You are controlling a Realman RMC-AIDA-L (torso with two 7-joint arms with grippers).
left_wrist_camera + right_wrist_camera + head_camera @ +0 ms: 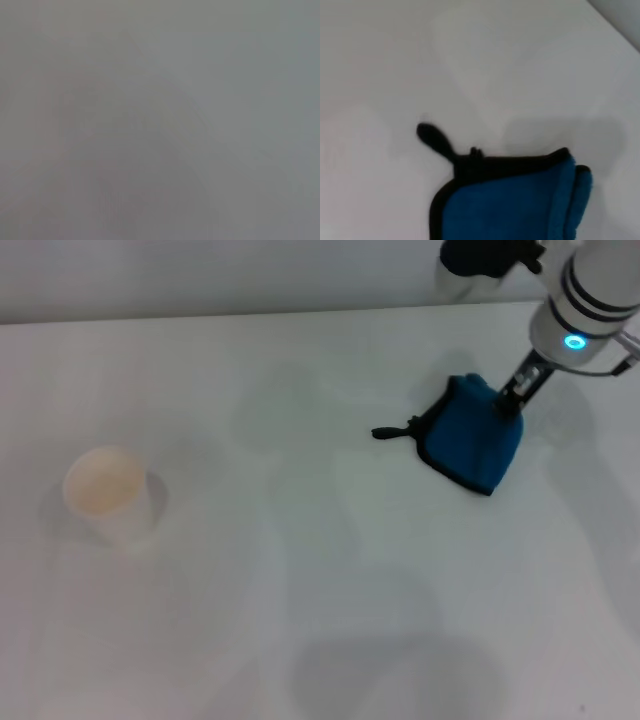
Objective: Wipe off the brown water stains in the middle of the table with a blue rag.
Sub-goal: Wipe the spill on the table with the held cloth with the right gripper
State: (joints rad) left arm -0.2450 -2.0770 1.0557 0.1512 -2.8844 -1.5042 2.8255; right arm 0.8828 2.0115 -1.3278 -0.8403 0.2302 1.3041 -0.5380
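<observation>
Only head view shows right gripper on blue rag, paper cup.

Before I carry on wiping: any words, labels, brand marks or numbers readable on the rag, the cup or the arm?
No readable text in any view.
Blue rag: plain cloth, black edging and loop tab, no label showing.
Paper cup: plain white, no print.
Right arm: only a glowing blue ring light, no letters or numbers.
Table: bare white, no markings.
Left wrist view: featureless grey, nothing to read.
</observation>
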